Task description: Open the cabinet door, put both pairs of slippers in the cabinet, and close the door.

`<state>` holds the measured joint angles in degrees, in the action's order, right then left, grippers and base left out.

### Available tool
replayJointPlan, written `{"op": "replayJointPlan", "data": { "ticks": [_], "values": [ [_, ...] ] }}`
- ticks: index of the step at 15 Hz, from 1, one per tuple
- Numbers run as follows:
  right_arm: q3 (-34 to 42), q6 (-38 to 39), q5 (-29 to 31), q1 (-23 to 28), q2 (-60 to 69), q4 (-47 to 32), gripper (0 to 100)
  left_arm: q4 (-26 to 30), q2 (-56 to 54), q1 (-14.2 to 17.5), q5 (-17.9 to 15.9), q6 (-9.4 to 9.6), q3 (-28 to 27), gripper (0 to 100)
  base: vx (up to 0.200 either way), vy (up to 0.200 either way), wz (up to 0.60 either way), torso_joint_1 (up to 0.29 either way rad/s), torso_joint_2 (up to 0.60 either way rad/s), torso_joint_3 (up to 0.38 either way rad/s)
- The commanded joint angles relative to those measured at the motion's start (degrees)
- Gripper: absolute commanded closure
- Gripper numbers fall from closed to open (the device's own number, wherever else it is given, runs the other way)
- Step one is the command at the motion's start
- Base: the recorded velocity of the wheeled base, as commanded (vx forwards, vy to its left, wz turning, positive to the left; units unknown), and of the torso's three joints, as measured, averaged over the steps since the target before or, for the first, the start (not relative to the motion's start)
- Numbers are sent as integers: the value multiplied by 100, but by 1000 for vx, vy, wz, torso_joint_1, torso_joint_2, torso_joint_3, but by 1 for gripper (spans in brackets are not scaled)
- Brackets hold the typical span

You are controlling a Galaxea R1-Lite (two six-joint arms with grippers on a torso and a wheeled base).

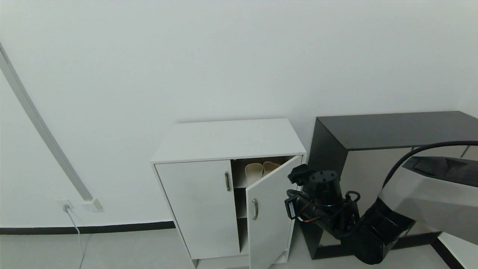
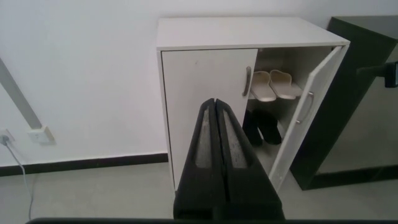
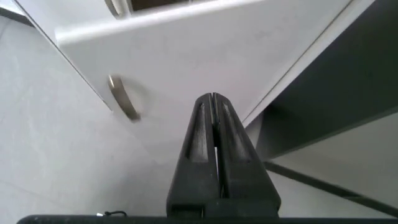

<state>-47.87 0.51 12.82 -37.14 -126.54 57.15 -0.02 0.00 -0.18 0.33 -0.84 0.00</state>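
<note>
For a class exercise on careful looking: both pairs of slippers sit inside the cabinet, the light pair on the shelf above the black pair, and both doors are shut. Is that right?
Not quite. Only the left door is shut; the right door stands partly open, as the head view shows. The light pair does sit above the black pair inside the cabinet.

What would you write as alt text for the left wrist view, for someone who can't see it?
A white cabinet stands against a white wall, one door ajar; inside, pale slippers sit on a shelf above black slippers. The left pincer, shut and empty, points toward it in the foreground.
</note>
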Motion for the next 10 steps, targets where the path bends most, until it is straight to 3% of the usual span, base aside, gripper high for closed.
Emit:
{"op": "replayJointPlan", "data": {
  "ticks": [1, 2, 10],
  "values": [
    [103, -25, -17, -12, -38, 59, 100, -6, 9, 1, 2, -4, 0, 100, 0, 0, 600, 2, -2, 2],
    [138, -16, -140, -12, -29, 147, 100, 2, 9, 1, 2, -4, 0, 100, 0, 0, 600, -2, -2, 7],
    [648, -25, -298, -3, -73, 727, 100, 2, 9, 1, -7, 40, 0, 100, 0, 0, 0, 0, 0, 0]
  ]
}}
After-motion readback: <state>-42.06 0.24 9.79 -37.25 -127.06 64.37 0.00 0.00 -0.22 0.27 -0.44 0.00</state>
